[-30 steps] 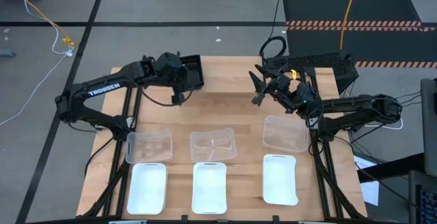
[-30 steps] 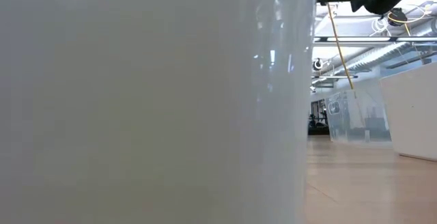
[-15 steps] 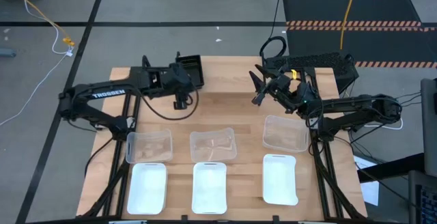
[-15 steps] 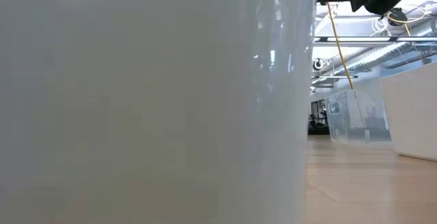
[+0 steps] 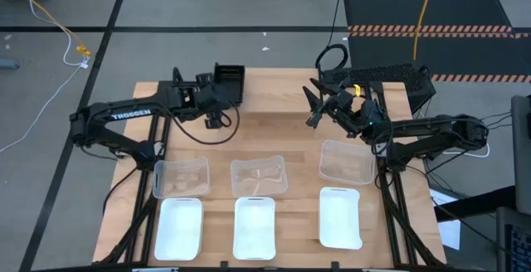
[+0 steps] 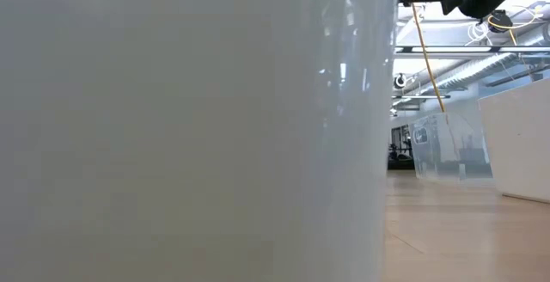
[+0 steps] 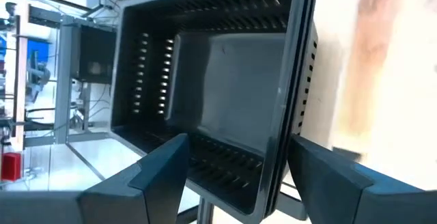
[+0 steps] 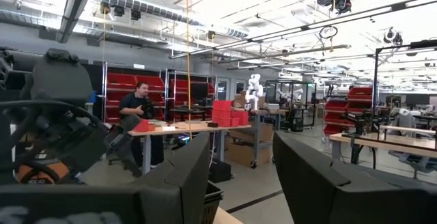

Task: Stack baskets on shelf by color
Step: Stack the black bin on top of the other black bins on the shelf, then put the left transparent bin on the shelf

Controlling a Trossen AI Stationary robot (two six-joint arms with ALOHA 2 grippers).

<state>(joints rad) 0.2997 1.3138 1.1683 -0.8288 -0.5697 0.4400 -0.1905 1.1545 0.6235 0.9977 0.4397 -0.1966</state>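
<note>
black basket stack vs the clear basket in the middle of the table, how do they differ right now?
The black basket stack is opaque with slotted walls; the middle clear basket is see-through and unslotted. The black basket stack sits at the table's far edge, in front of the open left gripper; the middle clear basket sits mid-table with no gripper near. Both are rectangular, rounded-cornered and unheld.

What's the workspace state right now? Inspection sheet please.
Surface: wooden tabletop, centre bare.
Job's things: black baskets nested at the far edge; three clear baskets in a row; three white baskets in the near row. Shelf: holds the black baskets.
Clutter: nothing seen.
Grippers: left gripper open, just off the black baskets, holding nothing; right gripper open, raised at the far right, empty.
Cables: yellow cable and black cable on the floor.
Surroundings: person at a distant bench; striped floor mat.
</note>
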